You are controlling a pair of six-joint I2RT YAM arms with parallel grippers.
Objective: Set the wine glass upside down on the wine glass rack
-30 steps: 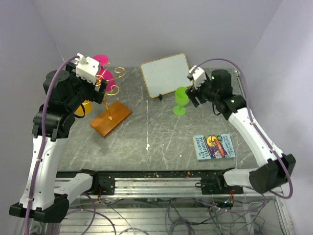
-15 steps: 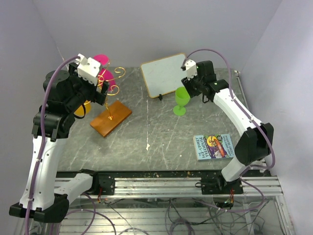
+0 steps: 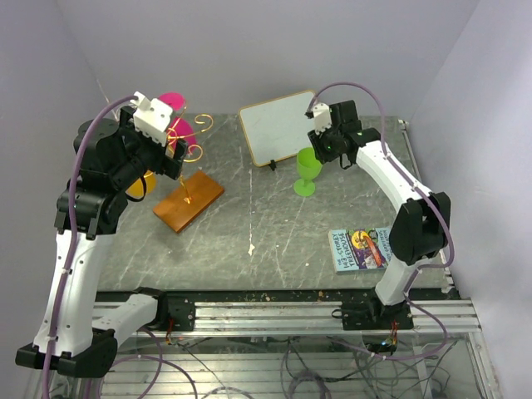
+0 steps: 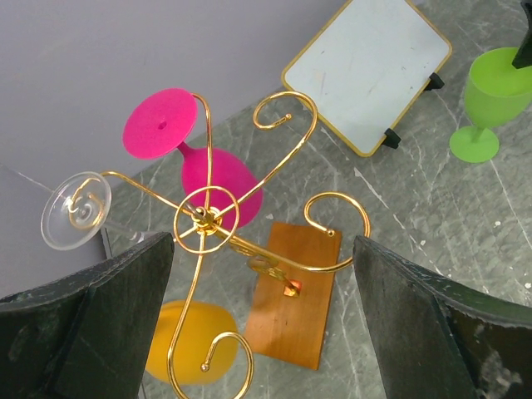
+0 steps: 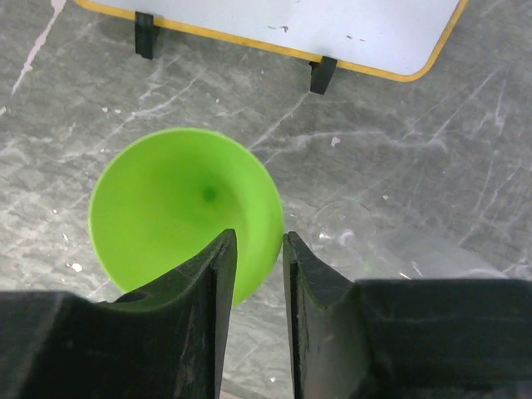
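Note:
The wine glass rack [image 3: 189, 150] is a gold wire stand on a brown wooden base [image 3: 189, 201]. In the left wrist view the rack [image 4: 204, 216] holds an upside-down pink glass [image 4: 216, 170] and a clear glass foot [image 4: 75, 208]. My left gripper [image 4: 262, 241] is open wide just above the rack and holds nothing. A green wine glass [image 3: 307, 166] stands upright on the table. My right gripper [image 5: 258, 241] hovers over its right rim [image 5: 174, 208]. Its jaws are narrowly parted, with one finger over the bowl and one outside. A clear glass [image 5: 341, 229] sits just right of the green one.
A yellow glass [image 3: 140, 184] sits left of the rack base. A small whiteboard [image 3: 281, 125] stands on feet behind the green glass. A book [image 3: 363, 248] lies at the front right. Walls close in at the back and on both sides.
My right arm has swung inward and brought its gripper down to the rim of the green glass. The green glass has not moved. The left arm has stayed still.

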